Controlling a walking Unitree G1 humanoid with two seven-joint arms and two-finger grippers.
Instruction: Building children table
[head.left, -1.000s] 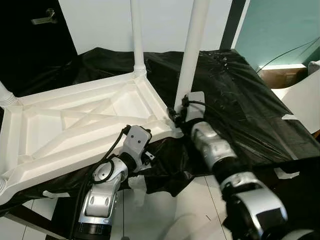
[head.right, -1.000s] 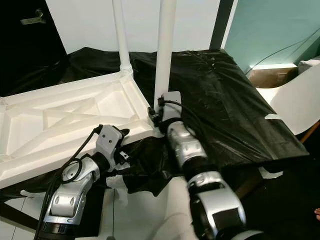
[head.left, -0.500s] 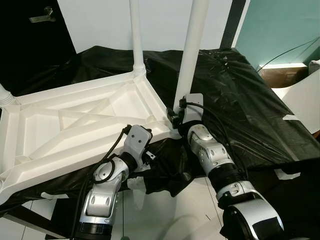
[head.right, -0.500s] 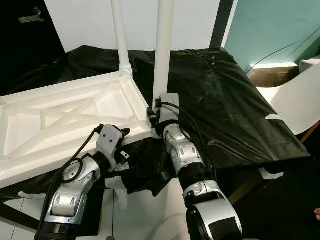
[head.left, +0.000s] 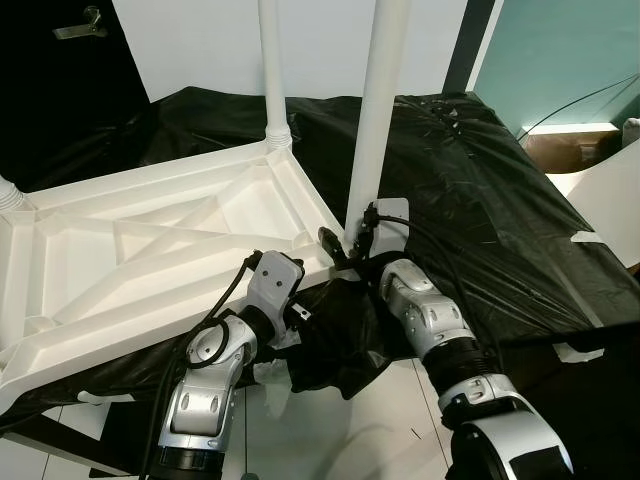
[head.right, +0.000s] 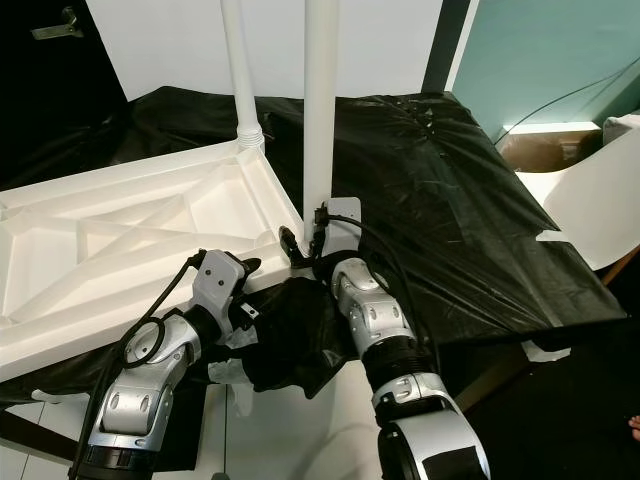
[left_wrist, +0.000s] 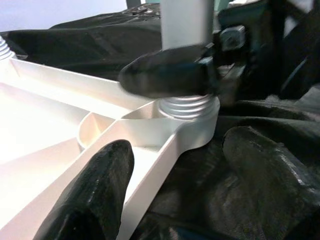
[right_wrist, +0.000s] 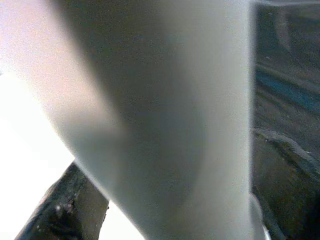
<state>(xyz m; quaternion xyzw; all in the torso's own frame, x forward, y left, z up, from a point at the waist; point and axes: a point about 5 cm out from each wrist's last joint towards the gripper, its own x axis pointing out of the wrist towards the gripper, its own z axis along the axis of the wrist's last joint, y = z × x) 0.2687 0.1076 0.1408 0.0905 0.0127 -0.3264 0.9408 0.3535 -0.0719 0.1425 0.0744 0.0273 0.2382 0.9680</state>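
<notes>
The table (head.left: 170, 240) lay upside down on the black-covered desk (head.left: 480, 200), toward 9 o'clock in the eye views. Two legs (head.left: 380, 110) stood upright there, and a third stub showed at the far 9 o'clock edge. The right gripper (head.left: 345, 243) had its jaws open around the near leg's base. The left wrist view alone showed that leg's ribbed collar (left_wrist: 189, 106) seated in the corner socket, and the left gripper (left_wrist: 190, 165) with jaws spread astride the table's rim.
</notes>
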